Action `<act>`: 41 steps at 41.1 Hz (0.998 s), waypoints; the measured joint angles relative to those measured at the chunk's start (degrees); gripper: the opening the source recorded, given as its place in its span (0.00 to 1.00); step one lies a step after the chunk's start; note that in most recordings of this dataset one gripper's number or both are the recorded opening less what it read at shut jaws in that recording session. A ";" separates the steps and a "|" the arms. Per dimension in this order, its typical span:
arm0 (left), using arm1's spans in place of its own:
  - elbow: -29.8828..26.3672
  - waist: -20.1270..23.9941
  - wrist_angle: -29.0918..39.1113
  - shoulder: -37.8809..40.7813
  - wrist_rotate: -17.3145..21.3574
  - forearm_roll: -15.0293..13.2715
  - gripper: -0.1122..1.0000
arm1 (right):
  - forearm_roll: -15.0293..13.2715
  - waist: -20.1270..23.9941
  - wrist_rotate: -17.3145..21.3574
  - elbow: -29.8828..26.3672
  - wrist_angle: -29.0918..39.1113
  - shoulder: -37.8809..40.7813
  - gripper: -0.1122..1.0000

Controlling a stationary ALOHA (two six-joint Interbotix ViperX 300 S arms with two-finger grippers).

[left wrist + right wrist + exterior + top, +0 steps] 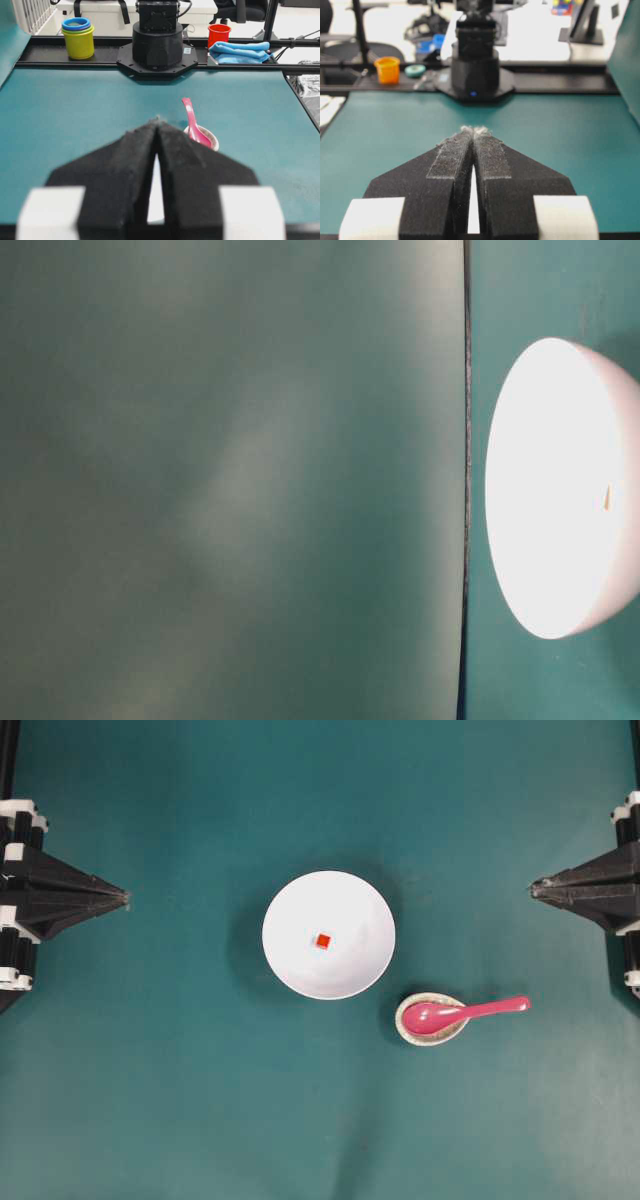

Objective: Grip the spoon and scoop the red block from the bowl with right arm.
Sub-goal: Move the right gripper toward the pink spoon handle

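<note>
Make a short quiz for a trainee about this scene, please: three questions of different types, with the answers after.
1. True or false: the red block lies inside the bowl.
2. The spoon has its scoop resting in: A) the bowl, B) the small speckled dish, C) the right gripper.
3. Are the fingertips of the left gripper together or apart?

Key: 1 true; 2 B; 3 together.

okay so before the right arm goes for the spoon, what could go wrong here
1. The spoon lies with its scoop in a small dish and its handle overhanging the rim; a clumsy grab could tip the dish or flick the spoon out.
2. The block is tiny and loose in the bowl; the scoop may just push it around.
3. The right pincer is shut and must open first.
</note>
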 measured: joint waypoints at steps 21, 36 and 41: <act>-2.55 0.35 10.99 -2.37 0.09 0.44 0.10 | 1.23 0.00 2.29 -2.29 9.14 -1.41 0.10; -2.55 0.35 11.34 -2.37 0.00 0.44 0.10 | 2.37 0.62 12.30 -2.29 13.01 0.44 0.66; -2.55 0.35 11.43 -2.37 -0.18 0.44 0.10 | 0.79 3.25 12.30 -1.49 15.47 2.55 0.62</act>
